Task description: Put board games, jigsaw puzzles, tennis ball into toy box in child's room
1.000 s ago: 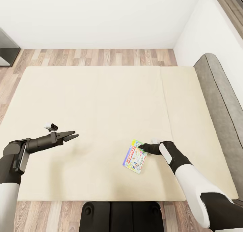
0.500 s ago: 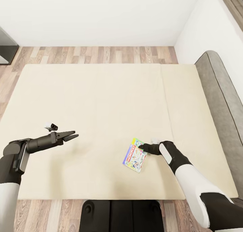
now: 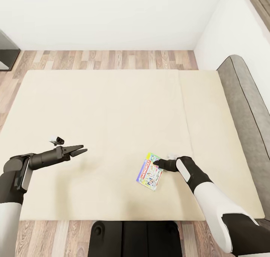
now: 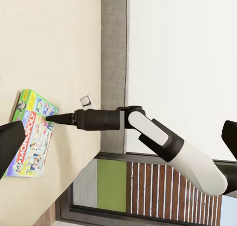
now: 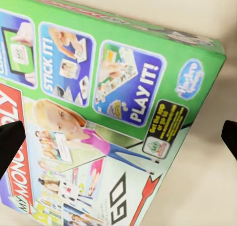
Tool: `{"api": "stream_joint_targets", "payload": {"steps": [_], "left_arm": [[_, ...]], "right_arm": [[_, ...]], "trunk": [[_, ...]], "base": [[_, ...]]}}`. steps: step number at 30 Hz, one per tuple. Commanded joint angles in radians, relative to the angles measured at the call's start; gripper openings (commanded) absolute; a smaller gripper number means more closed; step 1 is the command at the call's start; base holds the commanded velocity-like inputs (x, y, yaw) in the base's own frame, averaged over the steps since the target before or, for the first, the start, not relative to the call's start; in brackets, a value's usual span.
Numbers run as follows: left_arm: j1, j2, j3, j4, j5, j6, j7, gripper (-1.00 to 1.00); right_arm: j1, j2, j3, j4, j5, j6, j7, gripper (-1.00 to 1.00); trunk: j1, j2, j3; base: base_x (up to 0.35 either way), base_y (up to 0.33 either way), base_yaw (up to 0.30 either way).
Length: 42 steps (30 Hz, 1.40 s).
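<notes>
Your right pincer [image 3: 156, 162], spread wide, sits at the board game's [image 3: 150, 172] far corner; left pincer [image 3: 80, 150] parted, farther off

The right claw [image 3: 156, 162] hides part of the board game [image 3: 149, 173].

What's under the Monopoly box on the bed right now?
The Monopoly box lies flat on the cream bed cover, with bare cover showing all around it. Whatever is directly beneath it is hidden. The right gripper is at its far corner.
</notes>
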Motion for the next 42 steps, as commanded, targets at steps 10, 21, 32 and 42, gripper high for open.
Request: {"api": "stream_joint_targets", "payload": {"steps": [10,21,32,42], "left_arm": [[-0.001,-0.001,0.003,-0.018,0.002,0.011,-0.004,1.0],[-0.002,-0.006,0.004,-0.055,0.003,0.012,-0.004,1.0],[-0.002,-0.008,0.003,-0.06,0.002,0.012,-0.004,1.0],[-0.002,-0.008,0.002,-0.06,0.001,0.011,-0.004,1.0]], "right_arm": [[0.0,0.002,0.001,-0.002,0.003,0.004,0.003,1.0],[0.0,0.003,0.003,-0.003,0.003,0.004,0.003,1.0],[0.0,0.002,0.006,-0.005,0.004,0.004,0.003,1.0],[0.0,0.003,0.006,-0.007,0.003,0.004,0.003,1.0]], "trunk": [[0.001,-0.002,-0.013],[0.001,-0.002,-0.016],[0.001,-0.002,-0.016],[0.001,-0.002,-0.016]], "base": [[0.0,0.0,0.0],[0.0,0.0,0.0],[0.0,0.0,0.0],[0.0,0.0,0.0]]}}
